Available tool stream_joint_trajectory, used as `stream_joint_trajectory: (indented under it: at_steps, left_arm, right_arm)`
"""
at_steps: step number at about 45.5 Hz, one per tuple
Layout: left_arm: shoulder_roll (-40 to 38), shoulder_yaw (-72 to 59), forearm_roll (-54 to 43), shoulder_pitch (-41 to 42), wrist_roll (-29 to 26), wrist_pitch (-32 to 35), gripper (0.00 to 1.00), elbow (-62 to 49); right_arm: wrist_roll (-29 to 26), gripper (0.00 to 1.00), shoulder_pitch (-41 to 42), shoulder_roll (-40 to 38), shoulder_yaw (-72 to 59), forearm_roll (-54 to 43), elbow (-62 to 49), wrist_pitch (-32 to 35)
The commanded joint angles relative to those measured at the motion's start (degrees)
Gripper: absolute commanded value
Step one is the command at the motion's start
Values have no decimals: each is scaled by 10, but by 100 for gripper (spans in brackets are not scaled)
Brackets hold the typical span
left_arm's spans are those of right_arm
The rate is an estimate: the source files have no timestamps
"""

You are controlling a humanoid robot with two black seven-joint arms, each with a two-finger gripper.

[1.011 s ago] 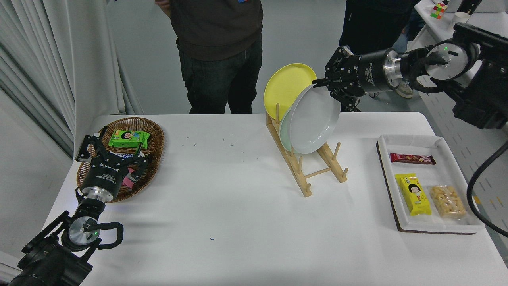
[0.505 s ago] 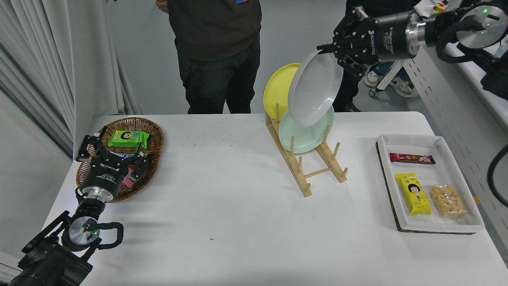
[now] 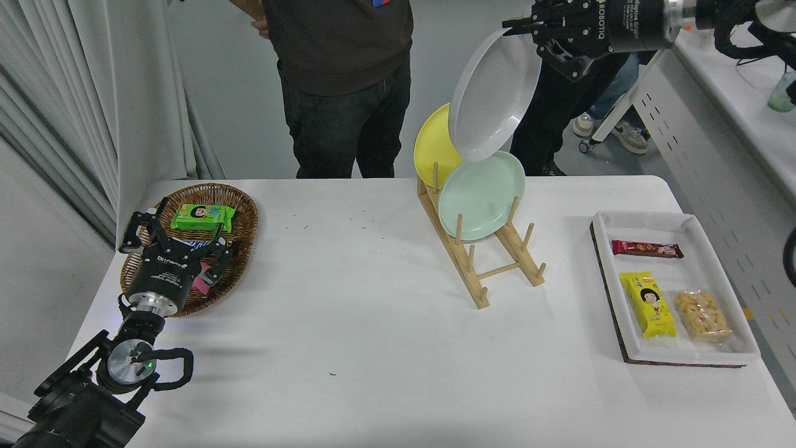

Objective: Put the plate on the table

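A: Nearest, what sat on the bench (image 3: 373, 323)?

B: The left end effector (image 3: 176, 239), fingers spread, was parked over a wicker basket (image 3: 242, 249) holding a green snack box (image 3: 202, 218). At the right, a white tray (image 3: 703, 224) carried three snacks.

A: And farther back?

B: A wooden rack (image 3: 482, 274) held a mint green plate (image 3: 482, 196) and a yellow plate (image 3: 432, 146). Above them, the right end effector (image 3: 528, 28), marked "ROBOTIQ", pinched the rim of the grey plate (image 3: 494, 93), tilted, in the air, before two standing people (image 3: 342, 87).

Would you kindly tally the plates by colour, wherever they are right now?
Grey plate: 1, held up by the right gripper
Yellow plate: 1, in the rack
Green plate: 1, in the rack
Total: 3
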Motion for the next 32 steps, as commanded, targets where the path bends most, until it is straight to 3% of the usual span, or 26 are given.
stream_joint_trajectory:
  at_steps: [1, 32]
  left_arm:
    - [0, 0, 0, 0, 0, 0, 98, 0]
    - [0, 0, 0, 0, 0, 0, 98, 0]
  right_arm:
    - [-1, 0, -2, 11, -10, 16, 7, -1]
    - [4, 0, -25, 167, -10, 15, -11, -34]
